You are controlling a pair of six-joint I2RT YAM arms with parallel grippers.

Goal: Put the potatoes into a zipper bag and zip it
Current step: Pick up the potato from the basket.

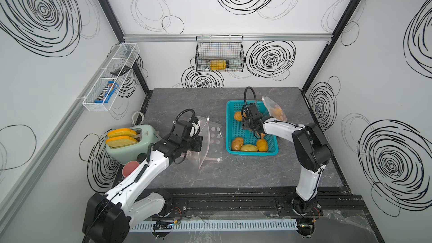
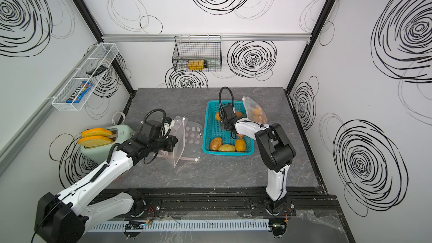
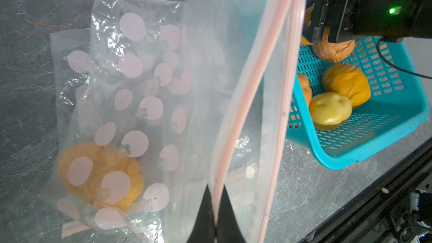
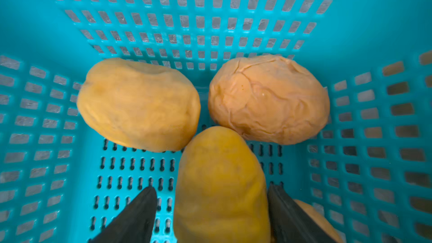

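Right fingers (image 4: 135,216) astride one potato (image 4: 219,183)

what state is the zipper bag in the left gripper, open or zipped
Open. In the left wrist view the zipper bag's two pink zip strips stand apart, with the left gripper shut on one lip.

"m&m's" on blue candy pack (image 1: 106,95)
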